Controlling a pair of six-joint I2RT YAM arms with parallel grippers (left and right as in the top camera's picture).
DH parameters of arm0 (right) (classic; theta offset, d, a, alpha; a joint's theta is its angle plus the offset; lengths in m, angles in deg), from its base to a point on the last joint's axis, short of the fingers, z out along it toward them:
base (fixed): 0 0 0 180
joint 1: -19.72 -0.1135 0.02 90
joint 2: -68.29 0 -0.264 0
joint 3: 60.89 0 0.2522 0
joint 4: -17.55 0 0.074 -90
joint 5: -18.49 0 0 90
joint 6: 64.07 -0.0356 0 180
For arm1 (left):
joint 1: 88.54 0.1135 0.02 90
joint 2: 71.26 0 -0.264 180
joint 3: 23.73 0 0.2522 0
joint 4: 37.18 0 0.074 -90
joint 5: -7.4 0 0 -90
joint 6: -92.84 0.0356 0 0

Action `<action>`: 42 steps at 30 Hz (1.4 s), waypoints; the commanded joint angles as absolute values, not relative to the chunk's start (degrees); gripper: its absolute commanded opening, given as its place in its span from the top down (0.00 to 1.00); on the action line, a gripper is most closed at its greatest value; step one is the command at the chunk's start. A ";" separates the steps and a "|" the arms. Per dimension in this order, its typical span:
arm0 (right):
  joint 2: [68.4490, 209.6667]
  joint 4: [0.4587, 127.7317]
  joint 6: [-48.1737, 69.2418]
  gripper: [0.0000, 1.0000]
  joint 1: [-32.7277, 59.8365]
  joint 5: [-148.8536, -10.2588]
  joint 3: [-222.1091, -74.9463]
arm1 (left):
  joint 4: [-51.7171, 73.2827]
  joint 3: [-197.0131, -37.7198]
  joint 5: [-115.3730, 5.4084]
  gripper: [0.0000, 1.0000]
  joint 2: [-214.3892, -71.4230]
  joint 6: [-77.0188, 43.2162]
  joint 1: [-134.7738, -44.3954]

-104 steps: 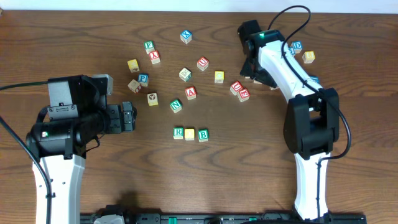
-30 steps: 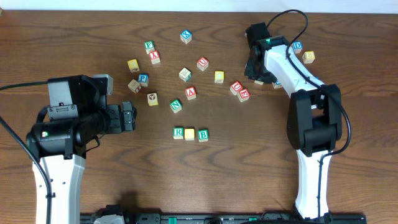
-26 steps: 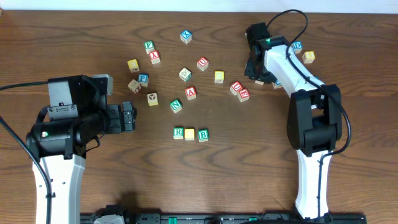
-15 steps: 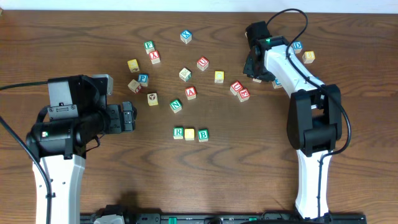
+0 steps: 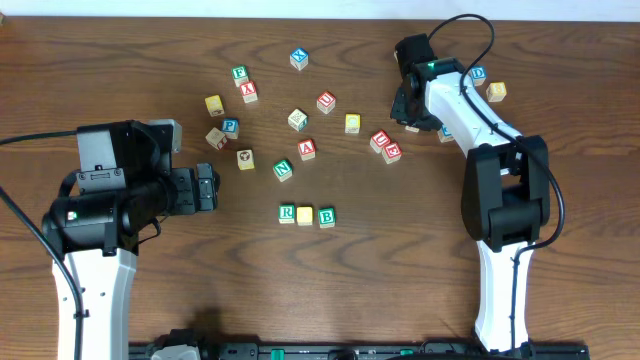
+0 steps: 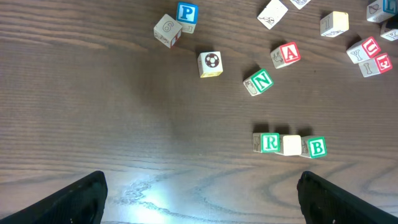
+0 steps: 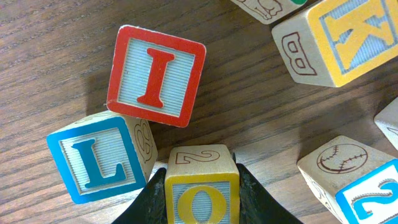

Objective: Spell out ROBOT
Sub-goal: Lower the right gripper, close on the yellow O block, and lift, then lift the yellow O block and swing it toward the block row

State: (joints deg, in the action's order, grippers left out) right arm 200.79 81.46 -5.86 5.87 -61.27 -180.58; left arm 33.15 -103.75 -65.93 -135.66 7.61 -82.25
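A row stands mid-table: green R block (image 5: 287,213), a yellow block (image 5: 305,215) with its top face blank in the left wrist view, and green B block (image 5: 326,217). The left wrist view shows them as R (image 6: 269,142) and B (image 6: 316,147). My right gripper (image 7: 201,182) is at the far right cluster (image 5: 408,112), with both fingers pressed against the sides of a yellow O block (image 7: 201,190) that has a 2 on its far face. My left gripper (image 6: 202,196) hangs open above bare table, left of the row (image 5: 207,187).
Crowding the O block are a blue L block (image 7: 99,163), a red I block (image 7: 155,74), a yellow K block (image 7: 348,34) and a baseball block (image 7: 342,168). Loose blocks N (image 5: 283,170), A (image 5: 307,150), U (image 5: 326,102) and E (image 5: 392,152) lie behind the row.
The right gripper's jaws have drawn in onto the O block, and the right wrist has edged slightly right. The left arm and the row have not moved.
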 commanded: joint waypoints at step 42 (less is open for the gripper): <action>181.69 93.61 -3.56 0.66 5.81 -60.90 -180.49 | 33.26 -104.47 -65.08 0.04 -135.57 8.38 -82.01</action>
